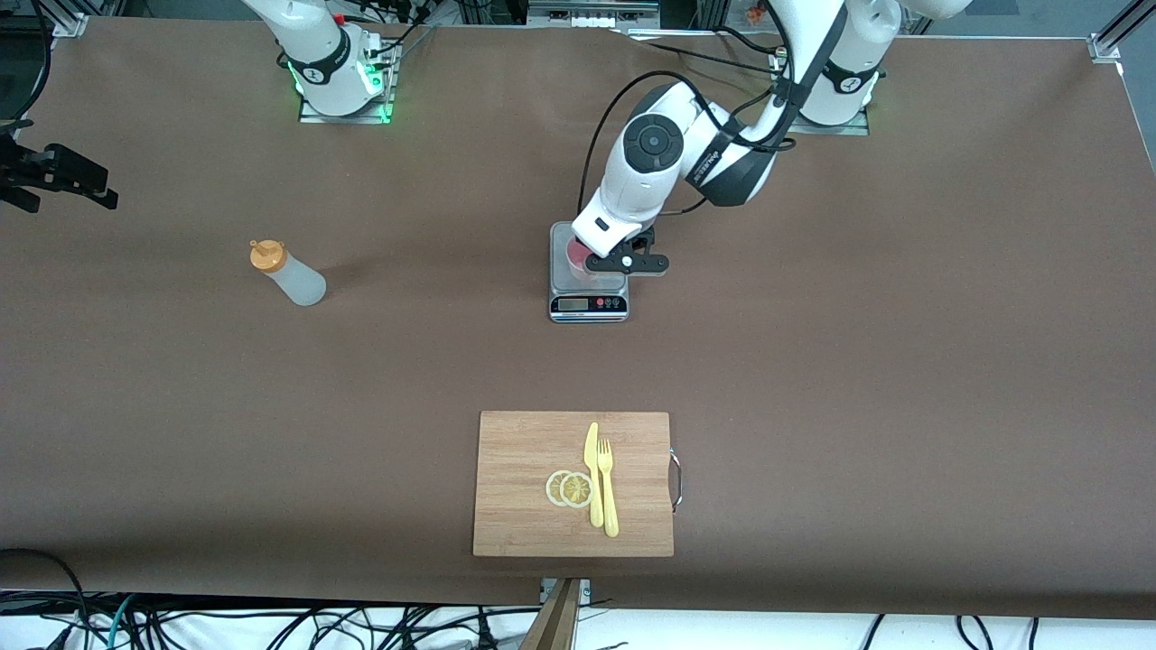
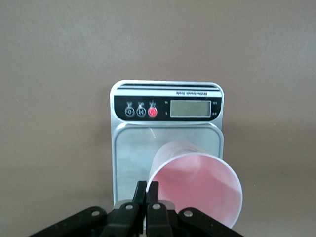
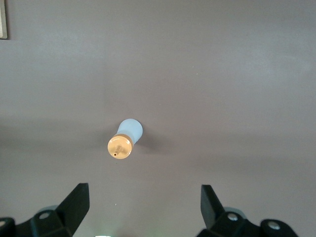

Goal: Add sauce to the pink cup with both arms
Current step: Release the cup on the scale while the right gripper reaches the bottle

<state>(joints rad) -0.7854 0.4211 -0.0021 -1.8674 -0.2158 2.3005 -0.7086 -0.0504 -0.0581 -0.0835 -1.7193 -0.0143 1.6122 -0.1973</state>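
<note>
The left tool (image 2: 146, 193) is clamped on the rim of the pink cup (image 2: 196, 187), which is being lowered onto the scale (image 2: 167, 98) directly under it. The right tool (image 3: 145, 200) hangs high with jaws spread wide, directly above the upright sauce bottle (image 3: 126, 139), toward the right arm's end of the bench (image 1: 813, 361). A pinch on a thin rim could tip or drag the cup if the arm shifts; a careless descent could topple the narrow bottle. The bench is plain brown; a cutting board (image 1: 524, 487) with knife (image 1: 592, 469), fork (image 1: 608, 492) and lemon slices (image 1: 569, 488) lies well clear of both tools.
</note>
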